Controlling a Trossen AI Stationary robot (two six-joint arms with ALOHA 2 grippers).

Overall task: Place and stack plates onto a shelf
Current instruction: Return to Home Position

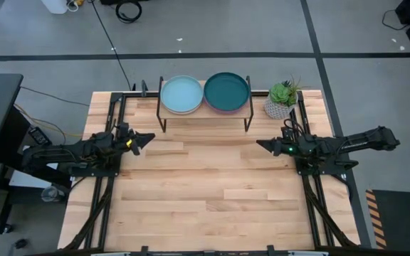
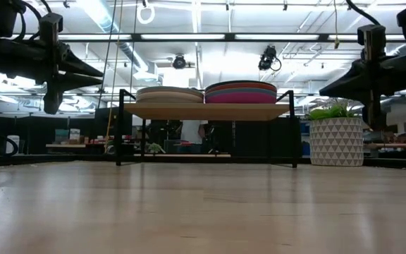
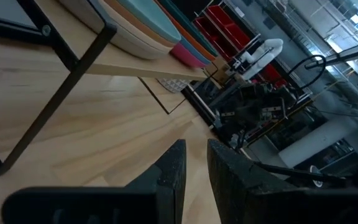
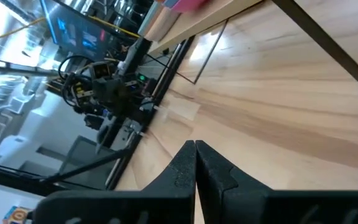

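Note:
The shelf (image 1: 205, 114) stands at the table's far middle on thin black legs, with a light-wood top (image 2: 206, 111). Two stacks of plates rest on it. The left stack (image 1: 182, 94) has a pale blue plate on top. The right stack (image 1: 226, 91) has a dark teal plate on top, and magenta and orange rims (image 2: 241, 94) show below it. My left gripper (image 1: 150, 138) hovers left of the shelf's front, holding nothing, with a narrow gap between its fingers (image 3: 196, 152). My right gripper (image 1: 260, 145) hovers right of the shelf's front, shut and empty (image 4: 196, 146).
A potted plant in a white patterned pot (image 1: 282, 99) stands at the far right, beside the shelf's right legs (image 2: 335, 137). Black frame rails (image 1: 102, 199) run along the table's left and right sides. Bare wooden tabletop (image 1: 205, 192) lies between the arms and toward the near edge.

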